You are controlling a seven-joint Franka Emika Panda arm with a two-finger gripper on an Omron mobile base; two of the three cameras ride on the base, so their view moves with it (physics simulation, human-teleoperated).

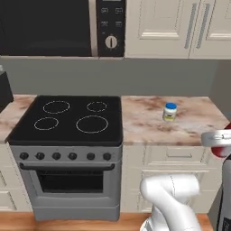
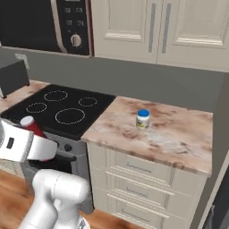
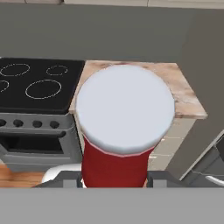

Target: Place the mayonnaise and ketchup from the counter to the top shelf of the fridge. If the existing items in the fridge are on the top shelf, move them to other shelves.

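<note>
Ketchup bottle point(image 3: 124, 131) — red body, white cap, clamped between the jaws of the gripper point(image 3: 114, 178) and held in the air in front of the lower cabinets, off the counter point(image 2: 174, 129). Mayonnaise jar point(image 1: 169, 111) — blue lid, upright on the marbled counter, right of the black stove point(image 1: 67, 118), well apart from the ketchup bottle.

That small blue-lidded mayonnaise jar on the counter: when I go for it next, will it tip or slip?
The small white mayonnaise jar with a blue lid looks squat and stands upright on the marbled counter, so tipping seems unlikely. Its round, smooth-looking body might slide if nudged or roll if it toppled. It stands alone, so a centred grip should suffice.
</note>
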